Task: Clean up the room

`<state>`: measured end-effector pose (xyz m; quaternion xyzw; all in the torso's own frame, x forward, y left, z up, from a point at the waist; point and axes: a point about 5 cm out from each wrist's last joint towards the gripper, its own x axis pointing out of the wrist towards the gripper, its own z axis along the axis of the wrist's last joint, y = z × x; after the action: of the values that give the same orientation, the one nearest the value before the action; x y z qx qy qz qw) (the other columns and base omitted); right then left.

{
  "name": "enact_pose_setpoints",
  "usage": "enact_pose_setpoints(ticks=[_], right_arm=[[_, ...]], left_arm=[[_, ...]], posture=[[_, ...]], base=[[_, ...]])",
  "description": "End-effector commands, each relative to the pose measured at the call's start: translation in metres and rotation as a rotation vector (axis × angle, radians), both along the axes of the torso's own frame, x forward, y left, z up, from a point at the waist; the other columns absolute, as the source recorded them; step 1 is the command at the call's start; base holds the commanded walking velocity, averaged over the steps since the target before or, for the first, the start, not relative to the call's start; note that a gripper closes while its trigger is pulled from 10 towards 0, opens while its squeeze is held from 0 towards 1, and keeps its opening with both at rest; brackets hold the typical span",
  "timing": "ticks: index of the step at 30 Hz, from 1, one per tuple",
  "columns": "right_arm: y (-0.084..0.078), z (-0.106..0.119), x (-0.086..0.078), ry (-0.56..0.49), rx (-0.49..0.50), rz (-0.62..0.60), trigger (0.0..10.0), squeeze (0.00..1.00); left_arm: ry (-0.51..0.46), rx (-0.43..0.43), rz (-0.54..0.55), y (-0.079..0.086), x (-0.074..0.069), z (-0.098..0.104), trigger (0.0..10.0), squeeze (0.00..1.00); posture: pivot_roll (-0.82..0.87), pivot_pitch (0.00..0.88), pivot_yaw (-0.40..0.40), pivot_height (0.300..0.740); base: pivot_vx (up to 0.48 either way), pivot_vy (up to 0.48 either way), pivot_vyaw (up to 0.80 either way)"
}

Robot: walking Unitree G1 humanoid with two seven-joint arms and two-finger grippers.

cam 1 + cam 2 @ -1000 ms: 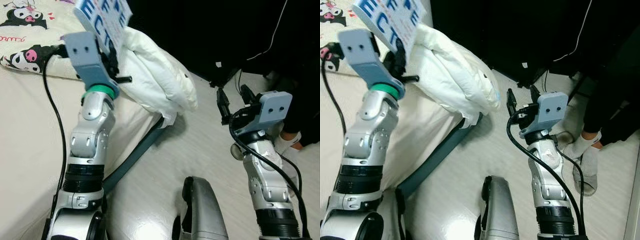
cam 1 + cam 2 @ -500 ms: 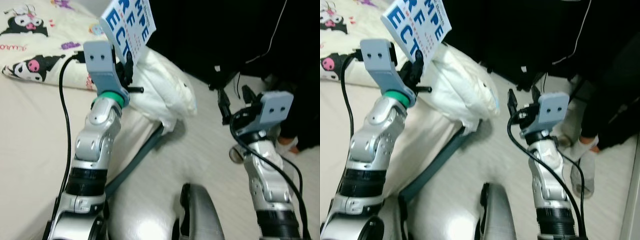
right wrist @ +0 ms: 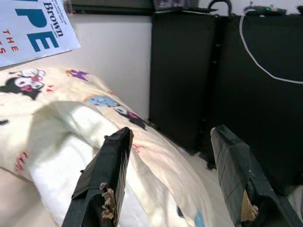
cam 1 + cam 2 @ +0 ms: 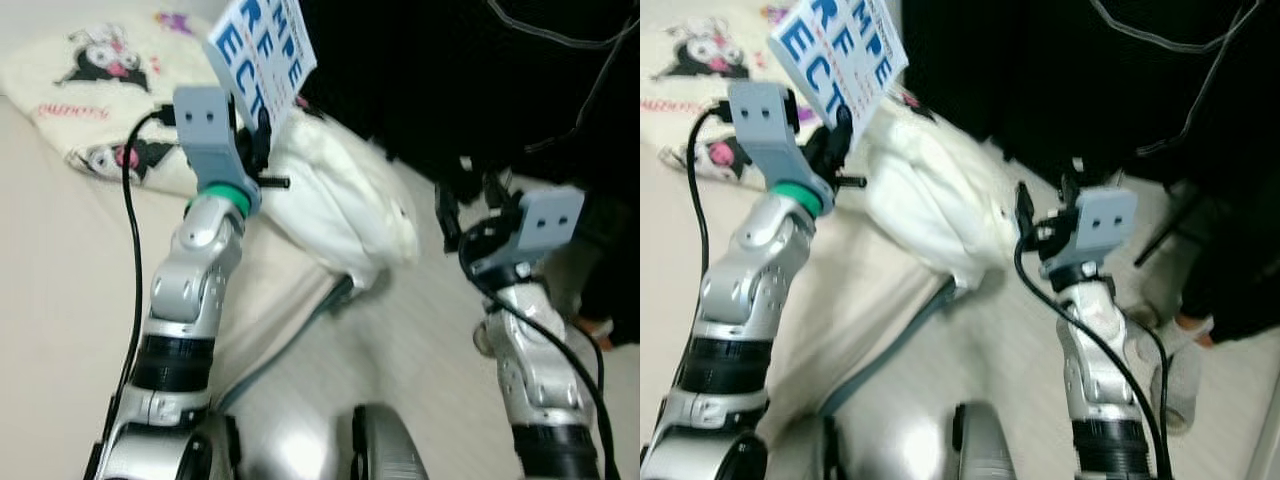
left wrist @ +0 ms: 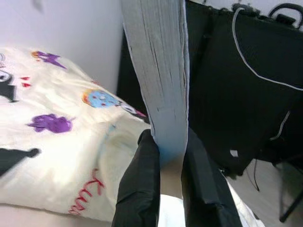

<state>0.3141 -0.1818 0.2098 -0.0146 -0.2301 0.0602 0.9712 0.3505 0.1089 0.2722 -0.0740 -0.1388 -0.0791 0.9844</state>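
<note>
A blue-lettered book is pinched by its lower edge in the left gripper above the white pillow on the bed, while the right gripper is held spread and empty.

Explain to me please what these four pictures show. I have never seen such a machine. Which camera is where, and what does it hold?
This is a humanoid robot with two silver arms. The two wide pictures come from cameras in its head, looking down. The other two come from cameras on its wrists, looking along the black fingers.

The left tool is shut on a book with big blue letters, raised over a bed. In the left wrist view you see the book's page edges between the fingers. On the bed lie a cartoon-print blanket and a white pillow. The right tool is open and holds nothing. A person's foot stands nearby.
</note>
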Motion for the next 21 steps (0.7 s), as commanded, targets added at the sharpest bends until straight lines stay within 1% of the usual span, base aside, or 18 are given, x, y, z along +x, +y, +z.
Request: enact_pose_setpoints(ticks=[1, 5, 6, 10, 11, 21], right_arm=[[-0.0031, -0.0055, -0.0015, 0.021, 0.001, -0.015, 10.0, 0.0], [-0.0032, -0.0057, -0.0013, 0.022, 0.002, -0.016, 10.0, 0.0], [-0.0034, -0.0056, -0.0011, 0.022, 0.002, -0.017, 10.0, 0.0], [-0.0035, -0.0056, -0.001, 0.022, 0.003, -0.017, 10.0, 0.0], [-0.0042, -0.0063, -0.0001, 0.029, 0.021, -0.027, 10.0, 0.0], [-0.0048, -0.0135, 0.0007, 0.049, 0.061, -0.038, 10.0, 0.0]], left_arm=[[-0.015, 0.005, -0.022, -0.0036, -0.0019, 0.0015, 10.0, 0.0], [-0.015, 0.009, -0.026, -0.0043, -0.0016, 0.001, 10.0, 0.0], [-0.017, 0.014, -0.03, -0.005, -0.0014, 0.0006, 10.0, 0.0], [-0.018, 0.015, -0.031, -0.0052, -0.0012, 0.0004, 10.0, 0.0], [-0.019, 0.02, -0.033, -0.0056, -0.0013, -0.0004, 10.0, 0.0], [-0.023, 0.047, -0.045, -0.0076, -0.0019, -0.0043, 10.0, 0.0]], posture=[[-0.04, 0.117, 0.009, 0.684], [-0.04, 0.117, 0.009, 0.694], [-0.04, 0.112, 0.011, 0.704], [-0.04, 0.112, 0.011, 0.709], [-0.04, 0.112, 0.011, 0.709], [-0.04, 0.107, 0.011, 0.709]], base=[[0.0, 0.0, 0.0], [0.0, 0.0, 0.0], [0.0, 0.0, 0.0], [0.0, 0.0, 0.0], [0.0, 0.0, 0.0], [0.0, 0.0, 0.0]])
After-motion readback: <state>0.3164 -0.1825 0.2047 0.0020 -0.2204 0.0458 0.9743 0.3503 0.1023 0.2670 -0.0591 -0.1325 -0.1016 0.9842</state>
